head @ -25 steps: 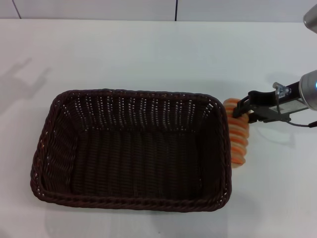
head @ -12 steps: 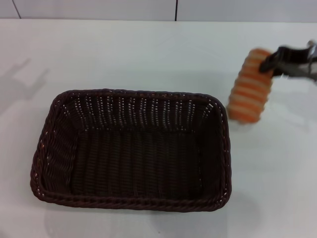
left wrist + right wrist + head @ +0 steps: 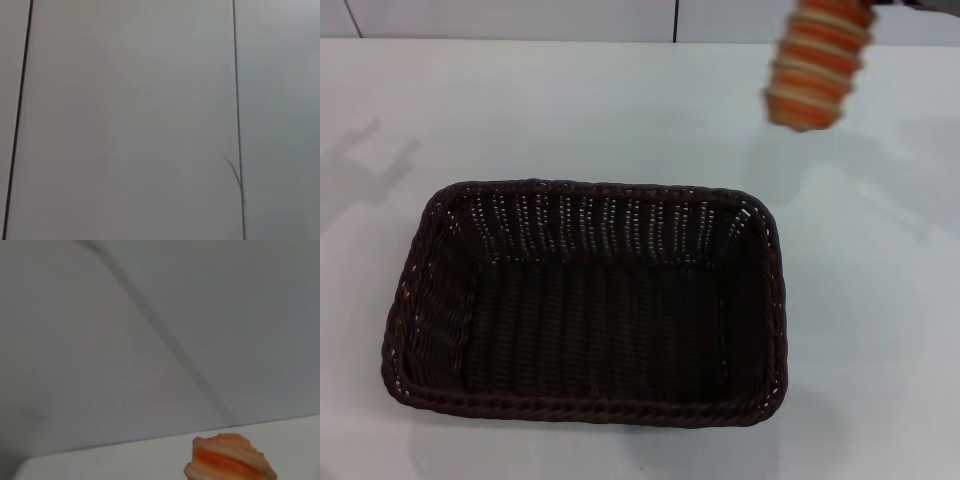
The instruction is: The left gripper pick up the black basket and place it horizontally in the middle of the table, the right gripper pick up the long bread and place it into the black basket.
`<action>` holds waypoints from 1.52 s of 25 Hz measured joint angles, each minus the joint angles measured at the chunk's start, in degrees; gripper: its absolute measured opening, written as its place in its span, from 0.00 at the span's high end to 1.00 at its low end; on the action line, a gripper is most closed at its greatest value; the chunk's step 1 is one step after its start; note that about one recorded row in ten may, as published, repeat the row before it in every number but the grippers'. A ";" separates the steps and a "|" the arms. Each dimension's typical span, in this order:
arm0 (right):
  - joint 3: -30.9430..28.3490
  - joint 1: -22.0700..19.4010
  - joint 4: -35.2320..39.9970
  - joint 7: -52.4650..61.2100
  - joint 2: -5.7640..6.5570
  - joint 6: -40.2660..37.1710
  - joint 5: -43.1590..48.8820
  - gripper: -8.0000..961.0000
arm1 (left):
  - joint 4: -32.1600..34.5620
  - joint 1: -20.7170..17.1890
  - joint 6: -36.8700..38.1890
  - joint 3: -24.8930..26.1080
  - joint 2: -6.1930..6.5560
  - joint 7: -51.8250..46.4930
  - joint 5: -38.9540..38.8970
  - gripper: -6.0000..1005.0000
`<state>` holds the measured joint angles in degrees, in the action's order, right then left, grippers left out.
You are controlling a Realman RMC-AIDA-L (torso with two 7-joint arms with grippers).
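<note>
The black basket (image 3: pixel 582 300) lies lengthwise across the middle of the white table (image 3: pixel 880 300), open side up and empty. The long bread (image 3: pixel 817 62), tan with orange stripes, hangs in the air above the table's far right, beyond the basket's far right corner. Its upper end runs out of the head view's top edge. One end of it shows in the right wrist view (image 3: pixel 229 461). My right gripper holds the bread from above the head view, and its fingers do not show. My left gripper is out of view; its wrist view shows only a grey wall.
A grey panelled wall (image 3: pixel 520 18) runs behind the table's far edge. Bare white tabletop lies to the right of the basket and behind it.
My right gripper has lifted the bread from the table beside the basket's right end, up and away toward the far right. The gripper has left the head view. The basket has not moved.
</note>
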<state>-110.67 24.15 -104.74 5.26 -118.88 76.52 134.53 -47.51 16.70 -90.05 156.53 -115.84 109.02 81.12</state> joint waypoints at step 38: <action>9.60 0.40 13.45 -27.85 -0.14 -15.20 -13.30 0.49 | 1.97 0.27 0.02 1.71 -1.27 -1.41 -3.83 0.37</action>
<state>-101.07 24.55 -91.29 -22.59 -119.02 61.32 121.22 -45.55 16.97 -90.04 158.24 -117.12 107.61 77.29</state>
